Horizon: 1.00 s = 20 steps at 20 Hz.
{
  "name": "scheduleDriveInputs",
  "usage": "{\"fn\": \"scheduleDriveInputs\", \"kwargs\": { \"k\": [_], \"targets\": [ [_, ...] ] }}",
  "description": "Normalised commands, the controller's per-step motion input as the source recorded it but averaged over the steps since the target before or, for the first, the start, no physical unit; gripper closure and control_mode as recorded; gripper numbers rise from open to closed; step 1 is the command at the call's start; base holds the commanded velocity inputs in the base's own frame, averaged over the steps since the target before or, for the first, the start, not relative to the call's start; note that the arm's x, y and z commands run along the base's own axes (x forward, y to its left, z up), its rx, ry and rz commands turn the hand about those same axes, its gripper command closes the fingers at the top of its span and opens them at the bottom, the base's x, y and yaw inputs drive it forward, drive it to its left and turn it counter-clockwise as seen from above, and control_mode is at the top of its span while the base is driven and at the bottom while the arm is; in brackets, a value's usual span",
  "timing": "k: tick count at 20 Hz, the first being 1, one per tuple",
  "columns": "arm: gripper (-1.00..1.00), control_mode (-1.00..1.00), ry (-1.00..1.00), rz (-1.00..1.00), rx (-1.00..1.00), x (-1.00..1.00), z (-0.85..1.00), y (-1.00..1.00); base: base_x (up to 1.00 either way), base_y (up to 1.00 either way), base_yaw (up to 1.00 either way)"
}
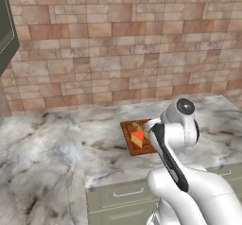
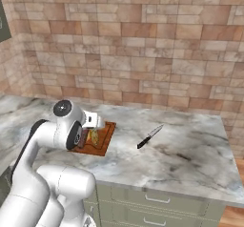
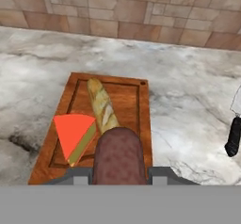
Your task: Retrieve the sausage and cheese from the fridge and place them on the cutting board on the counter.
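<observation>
Brick wall (image 1: pixel 123 44) of reddish-tan courses runs behind everything you see, and below it the grey-white marbled worktop (image 2: pixel 190 149) spreads over pale grey-green cabinets (image 2: pixel 157 204) with bar-handled drawers. Look to the cutting board (image 3: pixel 141 119) next: a reddish-brown wooden slab with a darker raised rim, lying flat on the worktop about midway between the wall and its front edge. On it you have a pale tan baguette (image 3: pixel 102 106) lying lengthwise, and the cheese (image 3: pixel 73 134), a wedge with a bright red face and a yellow-orange side, just beside the loaf on the board's left half in the hand view. Your pincer (image 3: pixel 118 173) sits over the near end of the board, closed on the sausage (image 3: pixel 118 155), a short dark reddish-brown cylinder with a rounded end that stands between the finger tips and overlaps the near end of the baguette in that view; you cannot tell whether it touches the board. Off to the board's right, well apart, a black-handled knife (image 2: pixel 149 136) lies on the bare stone.
</observation>
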Motion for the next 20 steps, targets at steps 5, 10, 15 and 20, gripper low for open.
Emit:
{"fn": "scheduleDriveInputs", "kwargs": {
  "k": [5,10,15,20],
  "targets": [
    [1.00,-1.00,0.16,0.14,0.01,0.53,-0.12,-0.28,0.00,0.00,0.00],
    [1.00,-1.00,0.16,0.04,0.01,0.61,-0.12,-0.16,0.00,0.00,0.00],
    [1.00,-1.00,0.02,0.00,0.00,0.52,-0.31,0.03,0.00,0.00,0.00],
    [1.00,-1.00,0.04,0.00,0.00,0.52,-0.33,0.15,0.00,0.00,0.00]
  ]
}}
